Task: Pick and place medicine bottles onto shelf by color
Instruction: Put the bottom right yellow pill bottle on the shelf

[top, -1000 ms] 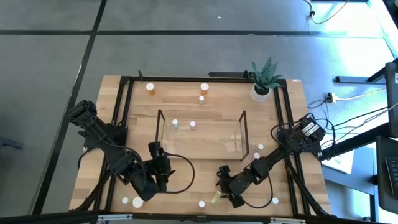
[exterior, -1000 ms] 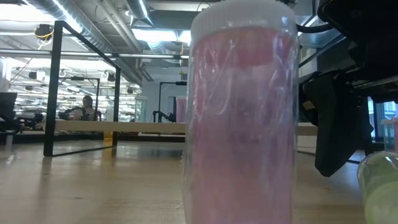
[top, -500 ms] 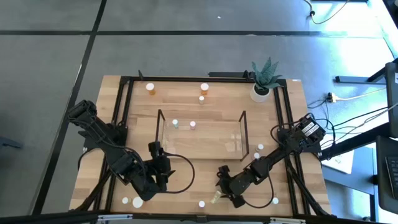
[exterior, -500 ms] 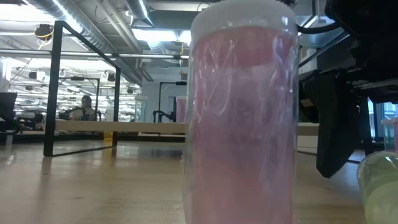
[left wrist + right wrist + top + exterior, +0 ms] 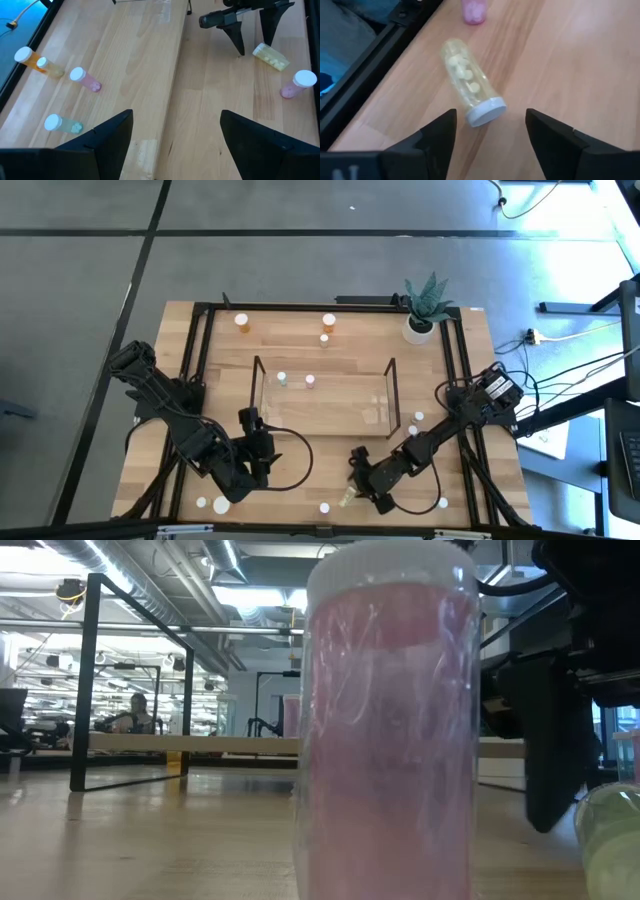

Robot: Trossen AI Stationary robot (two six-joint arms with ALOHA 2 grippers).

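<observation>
Pale wooden table (image 5: 330, 360) holds a wooden shelf (image 5: 325, 395) at centre, two small bottles on top. Right gripper (image 5: 490, 131), fingers spread, hovers over a fallen yellowish pill bottle (image 5: 470, 82) near the front edge. Left gripper (image 5: 175, 132) waits open.

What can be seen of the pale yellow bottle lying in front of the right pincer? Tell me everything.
The pale yellow bottle is a small clear cylinder with a yellowish tint and a white cap, and looks like plastic. Pale round tablets show through its wall. It lies on its side on the wooden table, cap end toward the right pincer, whose fingers stand open on either side of it without touching. It sits near the table's front edge, beside an upright pink bottle. Only the tabletop touches it.
</observation>
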